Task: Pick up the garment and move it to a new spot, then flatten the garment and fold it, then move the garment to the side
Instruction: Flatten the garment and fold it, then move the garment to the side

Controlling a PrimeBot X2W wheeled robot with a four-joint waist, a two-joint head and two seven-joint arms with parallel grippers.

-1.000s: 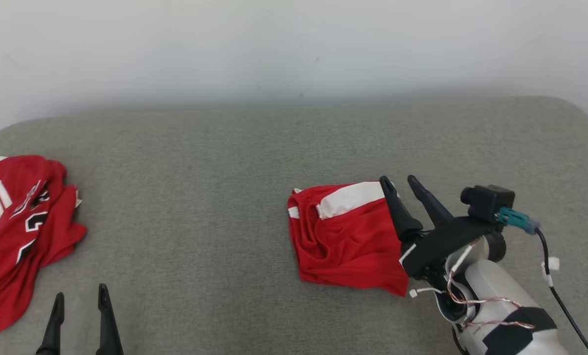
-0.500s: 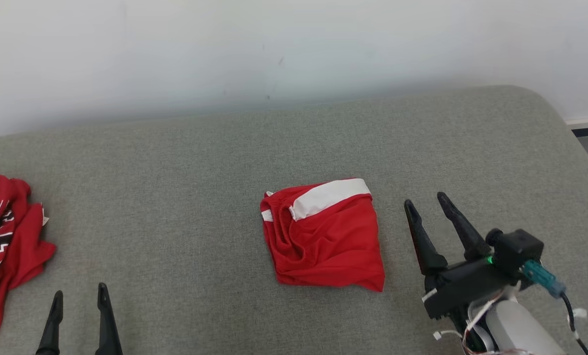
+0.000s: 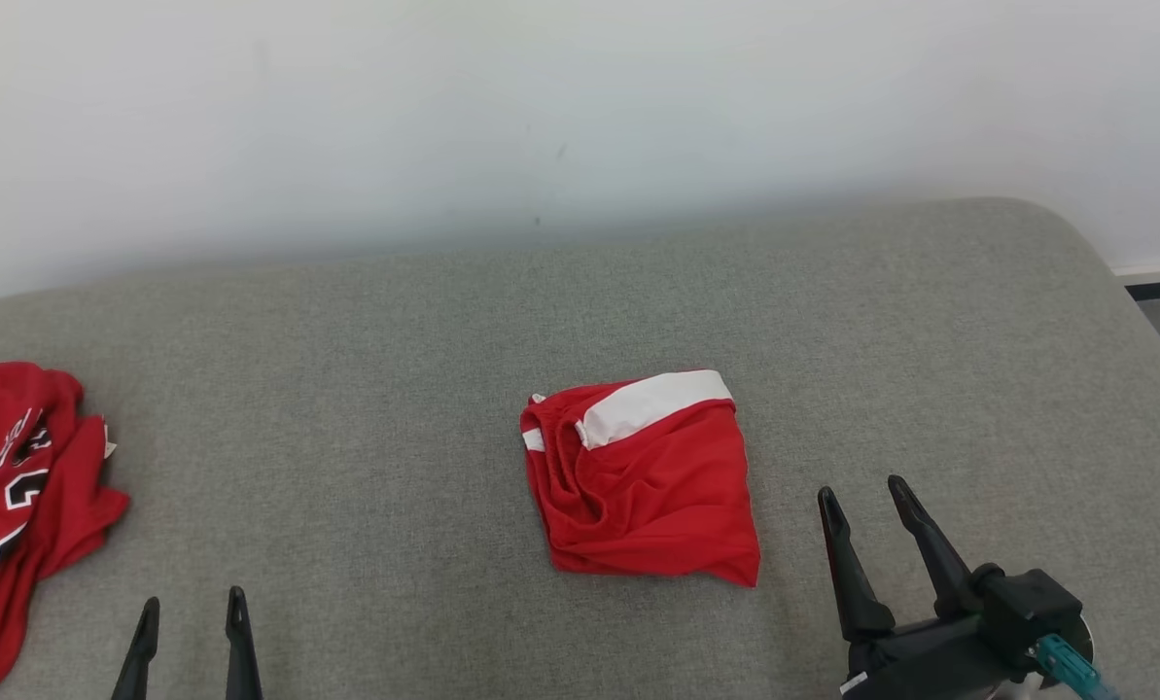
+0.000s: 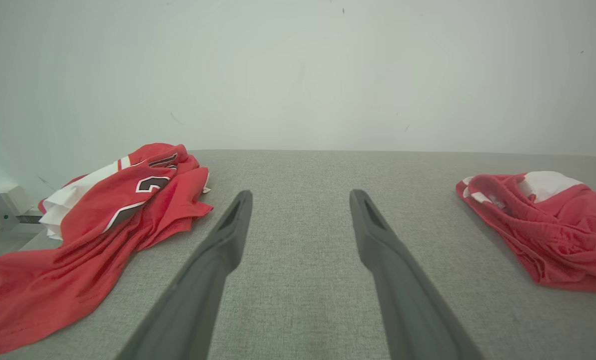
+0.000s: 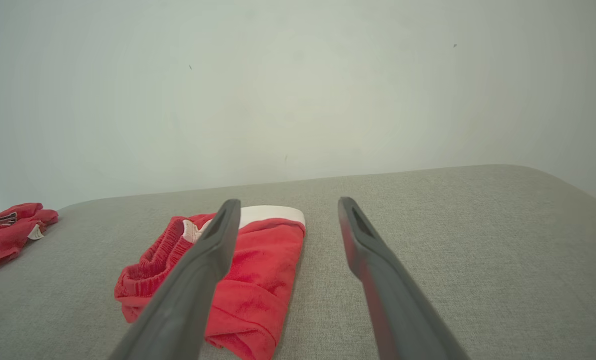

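Against a plain white wall (image 3: 580,117), the grey fabric-covered worktop (image 3: 395,321) carries the folded red garment (image 3: 648,486) near its middle and a crumpled red jersey (image 3: 16,486) at its left end, while the left pincer (image 3: 194,597) and right pincer (image 3: 860,485) hover spread open and empty.

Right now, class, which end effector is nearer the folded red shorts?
Right. The right end effector sits just right of the folded red shorts, not touching; the left end effector is far to their left.
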